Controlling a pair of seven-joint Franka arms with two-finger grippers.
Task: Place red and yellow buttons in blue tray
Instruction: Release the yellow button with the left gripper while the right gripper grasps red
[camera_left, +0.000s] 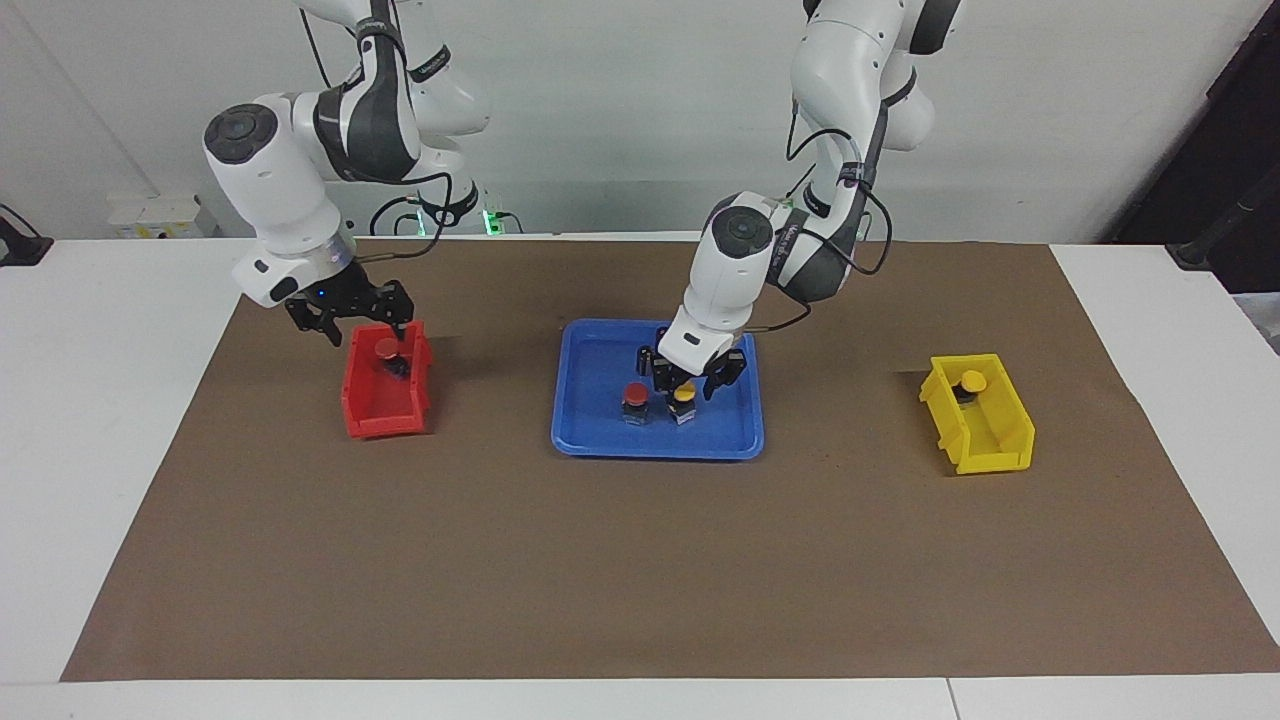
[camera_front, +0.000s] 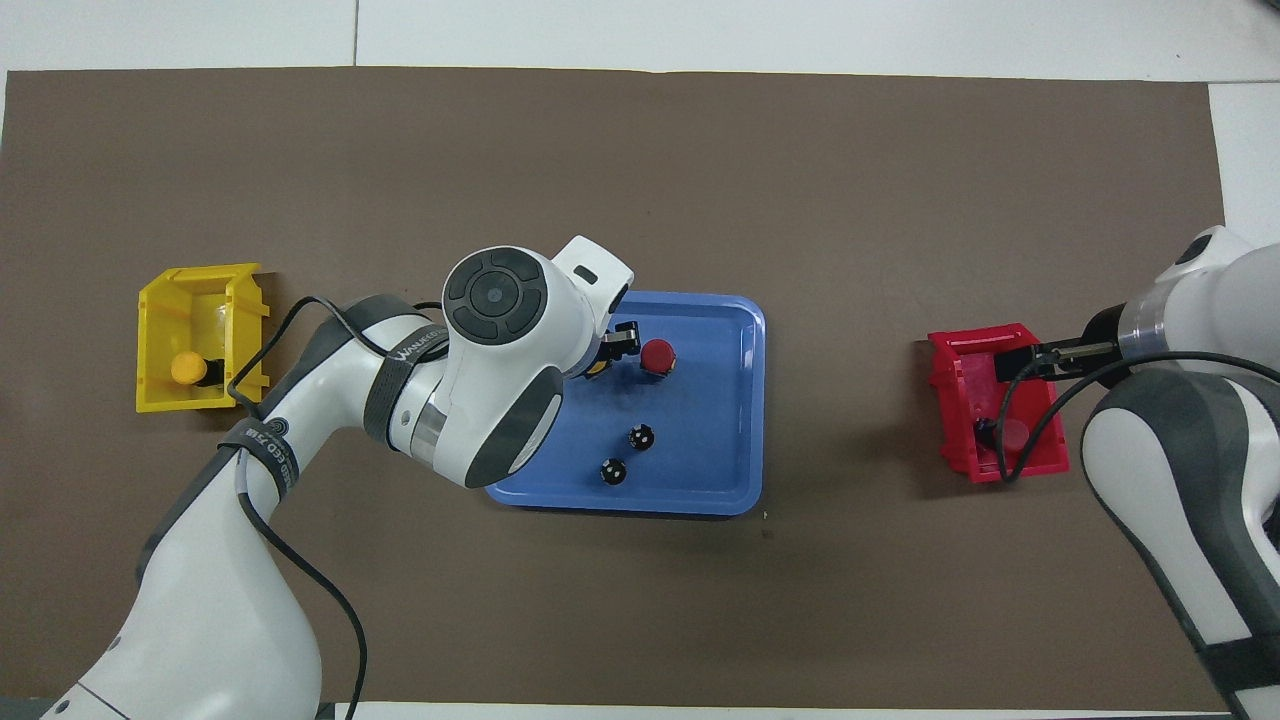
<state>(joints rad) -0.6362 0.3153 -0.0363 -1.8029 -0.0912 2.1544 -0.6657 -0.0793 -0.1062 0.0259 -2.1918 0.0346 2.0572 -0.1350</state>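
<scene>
The blue tray (camera_left: 600, 440) (camera_front: 740, 400) lies mid-table. A red button (camera_left: 635, 394) (camera_front: 657, 355) and a yellow button (camera_left: 684, 395) stand upright in it, side by side. My left gripper (camera_left: 690, 385) (camera_front: 608, 352) is low over the tray, open, its fingers on either side of the yellow button, which the arm mostly hides in the overhead view. A second red button (camera_left: 386, 348) (camera_front: 1012, 432) sits in the red bin (camera_left: 385, 420) (camera_front: 960, 400). My right gripper (camera_left: 365, 328) (camera_front: 1018, 362) is open above that bin's end away from me. A second yellow button (camera_left: 972, 381) (camera_front: 187, 368) sits in the yellow bin (camera_left: 985, 450) (camera_front: 200, 290).
Two capless dark cylinders (camera_front: 641, 436) (camera_front: 613, 470) stand in the tray's robot-side part. The red bin is toward the right arm's end, the yellow bin toward the left arm's end. A brown mat (camera_left: 640, 570) covers the table.
</scene>
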